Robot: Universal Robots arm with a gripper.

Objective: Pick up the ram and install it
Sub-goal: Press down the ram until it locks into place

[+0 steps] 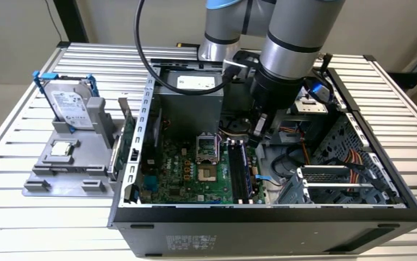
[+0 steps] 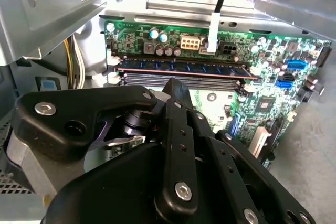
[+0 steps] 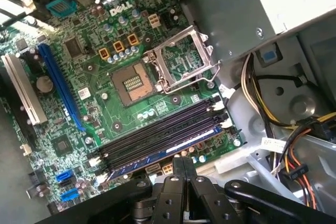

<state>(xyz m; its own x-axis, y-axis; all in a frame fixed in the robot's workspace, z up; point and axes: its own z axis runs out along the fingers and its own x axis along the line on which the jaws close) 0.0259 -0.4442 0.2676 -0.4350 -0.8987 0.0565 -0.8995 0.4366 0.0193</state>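
The gripper (image 3: 183, 169) hangs inside the open computer case (image 1: 266, 225), its fingers pressed together and holding nothing. Just beyond its tips the ram (image 3: 168, 153) sits in a slot on the motherboard (image 3: 105, 77). Farther off, outside the case, a hard drive (image 1: 70, 106) stands in a gray holder (image 1: 67, 182).

Ram (image 3: 163, 153): dark blue board in black slots. Motherboard (image 3: 105, 77): green. Gripper (image 3: 184, 169): black. Hard drive (image 1: 73, 106): silver, blue frame. Table (image 1: 19, 217): ribbed silver.
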